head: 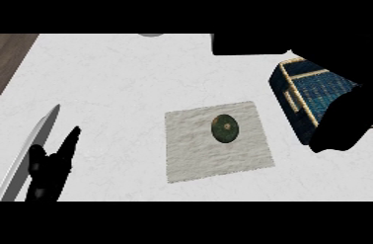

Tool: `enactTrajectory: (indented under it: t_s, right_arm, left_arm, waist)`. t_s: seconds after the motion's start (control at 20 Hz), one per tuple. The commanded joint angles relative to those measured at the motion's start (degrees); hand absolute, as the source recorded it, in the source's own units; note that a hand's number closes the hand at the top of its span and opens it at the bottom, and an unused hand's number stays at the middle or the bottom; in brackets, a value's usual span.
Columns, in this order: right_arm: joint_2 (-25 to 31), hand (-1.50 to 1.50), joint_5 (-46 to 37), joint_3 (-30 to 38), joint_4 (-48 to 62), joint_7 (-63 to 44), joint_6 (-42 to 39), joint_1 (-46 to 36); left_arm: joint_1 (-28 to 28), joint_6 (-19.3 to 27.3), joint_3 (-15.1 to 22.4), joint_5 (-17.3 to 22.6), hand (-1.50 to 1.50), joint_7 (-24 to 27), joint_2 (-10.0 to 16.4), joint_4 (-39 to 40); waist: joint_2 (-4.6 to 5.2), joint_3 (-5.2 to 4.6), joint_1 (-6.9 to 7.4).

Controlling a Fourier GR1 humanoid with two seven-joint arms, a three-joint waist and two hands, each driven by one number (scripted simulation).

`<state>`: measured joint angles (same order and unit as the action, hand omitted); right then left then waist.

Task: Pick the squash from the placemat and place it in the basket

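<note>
A dark green squash [226, 128] stands on a pale grey placemat [197, 159] in the middle of the white counter. To the right stands a dark blue basket [288, 97] with tan trim. My right hand [342, 124] shows as a black shape over the basket's near right part, well right of the squash; its shape hides the fingers. My left hand [50, 166] rests at the lower left with fingers straight and pointing up, far from the placemat and holding nothing.
A black object [247, 43] sits at the counter's back edge behind the basket. A brown wooden strip [13, 53] borders the counter at the far left. A small grey thing [151, 34] peeks in at the top edge.
</note>
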<state>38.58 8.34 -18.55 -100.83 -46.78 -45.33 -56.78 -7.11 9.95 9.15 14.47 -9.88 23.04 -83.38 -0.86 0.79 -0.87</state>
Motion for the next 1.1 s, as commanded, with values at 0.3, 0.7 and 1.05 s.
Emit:
enactTrajectory:
  t_s: [0.3, 0.7, 1.05]
  right_arm:
    - [-5.9, -1.5, -3.8, -3.6, -4.6, -5.6, 4.2, 6.1]
    - [-11.0, -1.5, -16.1, -6.2, -2.2, 1.2, 6.4, 11.5]
    - [-9.4, -1.5, -25.6, -9.5, -0.1, 9.7, 7.7, 19.4]
  left_arm:
    - [0.7, -1.1, 2.0, -0.6, 0.0, -4.3, -3.2, 3.4]
    - [0.2, -3.3, 0.0, -1.0, 0.0, -2.4, -2.7, 4.4]
    - [1.2, -3.6, -0.6, -2.1, 0.0, -0.7, -4.3, 7.9]
  waist:
    - [0.84, -0.84, 0.75]
    - [1.01, -0.82, 1.28]
    - [1.16, -0.8, 0.83]
